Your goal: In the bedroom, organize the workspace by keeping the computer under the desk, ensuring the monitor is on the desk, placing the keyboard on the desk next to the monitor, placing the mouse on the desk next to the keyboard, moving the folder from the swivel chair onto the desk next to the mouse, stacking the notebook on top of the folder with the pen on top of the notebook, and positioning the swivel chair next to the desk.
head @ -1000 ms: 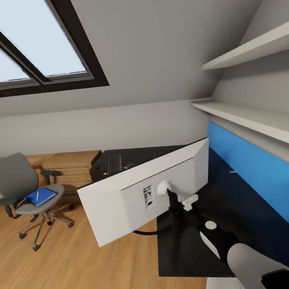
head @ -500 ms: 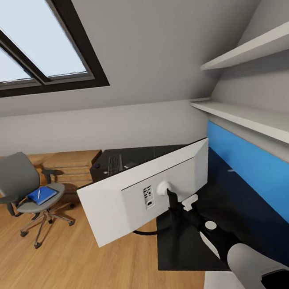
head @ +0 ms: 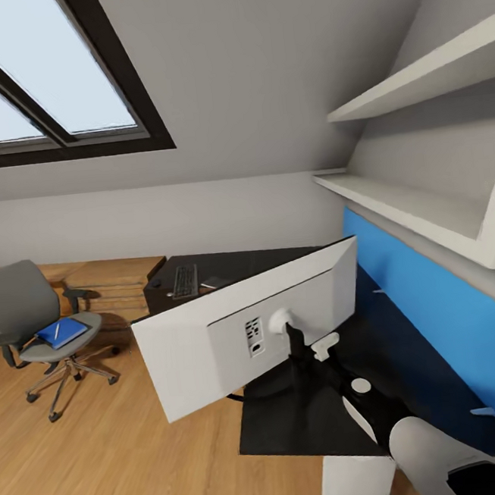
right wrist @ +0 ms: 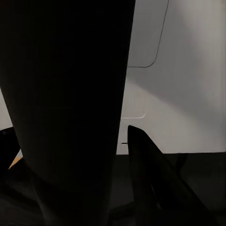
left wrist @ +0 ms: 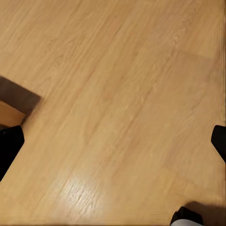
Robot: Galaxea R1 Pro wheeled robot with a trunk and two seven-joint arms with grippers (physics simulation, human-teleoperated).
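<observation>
1. Plainly, the monitor [head: 249, 331] is held up by its thin black stem, its base not resting on the desk [head: 311, 416]; it hangs over the desk's near corner, tilted, white back toward the head camera.
2. Its long axis runs from the low end out over the wood floor [head: 110, 468] up toward the blue panel [head: 437, 311], so the screen faces away into the room; I judge it is being carried to a spot on the desktop.
3. The right gripper [head: 300, 349] is clamped on the stem just below the white mount; the right wrist view shows the dark stem close between its fingers [right wrist: 150, 179], against the white back.
4. The left gripper [left wrist: 113, 141] has its jaws spread wide with nothing between them, above bare floor.
5. Farther off, a keyboard [head: 185, 281] lies on the dark surface beyond the monitor.
6. Well apart by the wall, the swivel chair [head: 34, 323] carries the blue folder [head: 60, 332] with the pen [head: 56, 331] on it.
</observation>
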